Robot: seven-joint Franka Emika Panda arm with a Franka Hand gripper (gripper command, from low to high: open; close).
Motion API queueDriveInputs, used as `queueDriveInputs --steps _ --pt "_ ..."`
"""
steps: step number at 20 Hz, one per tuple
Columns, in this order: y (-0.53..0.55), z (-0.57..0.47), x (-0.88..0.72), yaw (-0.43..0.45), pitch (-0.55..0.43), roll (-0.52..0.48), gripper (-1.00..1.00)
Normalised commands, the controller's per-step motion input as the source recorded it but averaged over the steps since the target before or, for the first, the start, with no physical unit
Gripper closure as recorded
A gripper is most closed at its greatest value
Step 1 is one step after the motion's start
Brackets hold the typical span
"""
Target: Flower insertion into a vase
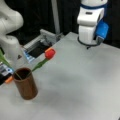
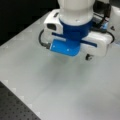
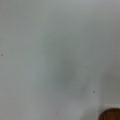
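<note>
The vase (image 1: 25, 83), a reddish-brown straight-walled cup with a dark inside, stands upright on the grey surface (image 1: 80, 82) near its left edge, toward the front corner in a front view. A flower (image 1: 42, 62) sits in it: the green stem rests inside against the rim and leans up toward that view's right, ending in a red bloom that hangs over the surface, clear of it. The gripper (image 1: 89, 32), white with a blue part on its side, hangs well apart from the vase, over the far right part of the surface; nothing is seen in it, and whether the jaws are wide or narrow cannot be told. A grey tray (image 1: 41, 43) with a dark inside lies just beyond the far left edge. In a front view the gripper (image 2: 75, 42) fills the top, its white and blue body hovering above the bare surface (image 2: 50, 85), with the jaws hidden. In the wrist view the pale surface (image 3: 55, 55) fills nearly everything, and only a brown sliver of the vase (image 3: 111, 115) shows at the bottom right corner.
</note>
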Motion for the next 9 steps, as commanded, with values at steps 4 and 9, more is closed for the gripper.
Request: queueDriveInputs --steps 4,9 --pt "-0.04 -0.09 -0.09 -0.26 -0.158 0.088 -1.0" --pt "-0.07 -0.16 -0.02 -0.136 -0.101 -0.032 -1.0"
